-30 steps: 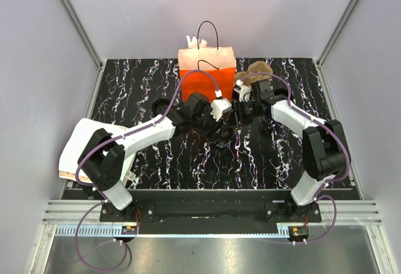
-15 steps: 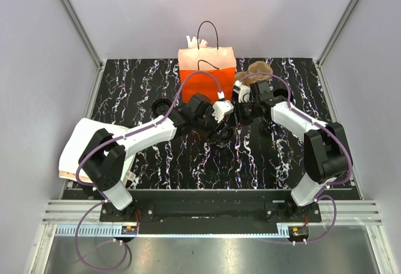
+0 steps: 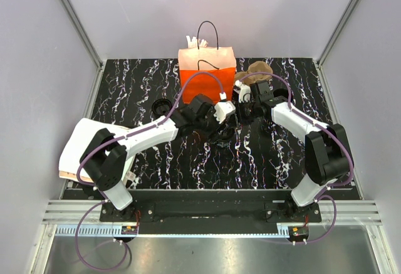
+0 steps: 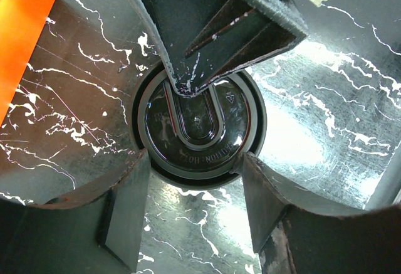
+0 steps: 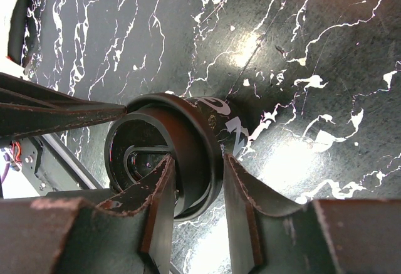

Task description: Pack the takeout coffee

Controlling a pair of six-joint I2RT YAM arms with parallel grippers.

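Where the takeout coffee (image 4: pixel 199 130) sits: upright on the marbled table (image 3: pixel 125 92), lid on, just in front of the orange paper bag (image 3: pixel 207 76) and not yet inside it.
Left gripper (image 4: pixel 193 161): spread to the cup's width, one finger against each side of the lid. I read that as a hold on the cup.
Right gripper (image 5: pixel 198 161): narrow, pinched on the lid's rim, which passes between its two fingers.
Why both at once: my guess is that the left steadies the cup while the right seats or checks the lid before I lift. I cannot tell which of the two.
Bag: stands open-topped at the back of the table, handles up. A white item (image 3: pixel 191 40) pokes out of its mouth, and the rest of the inside is hidden from me.
Cup contents: sealed under the lid, so unknown.
Next move, as I judge it: one claw must let go before the other carries the cup over the bag's mouth.
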